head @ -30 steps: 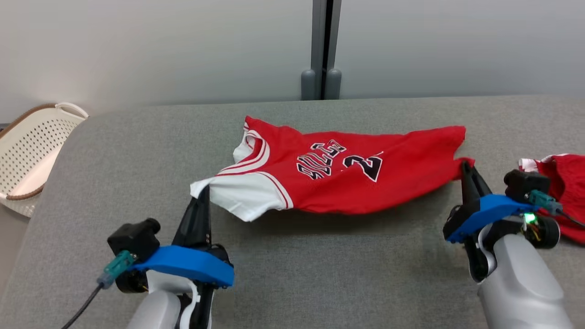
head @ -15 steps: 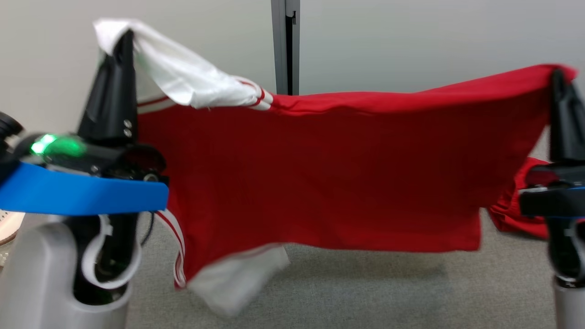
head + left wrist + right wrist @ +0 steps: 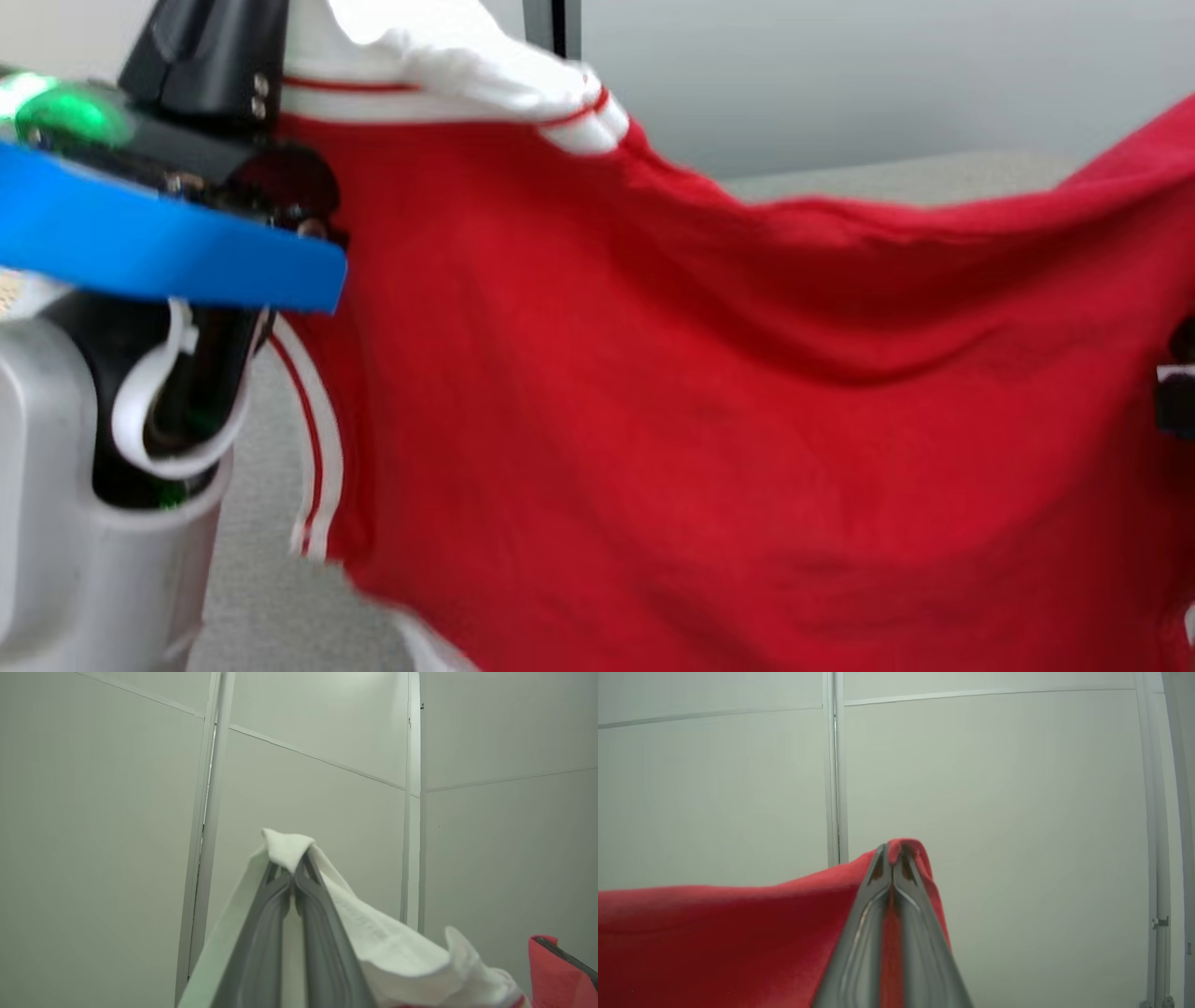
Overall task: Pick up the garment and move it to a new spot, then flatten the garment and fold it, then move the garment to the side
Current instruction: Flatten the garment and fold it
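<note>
Garment: hangs across head view's middle, in front of grey surface. Left wrist view, centre: left claw clamped on white end. Right wrist view, centre: right claw pinching red edge. Keep grips level, cloth taut.

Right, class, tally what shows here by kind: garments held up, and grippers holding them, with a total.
Garments: 1, the red jersey with a white sleeve
Grippers: 2, the left gripper and the right gripper, both shut on the red jersey
Total: 3
</note>
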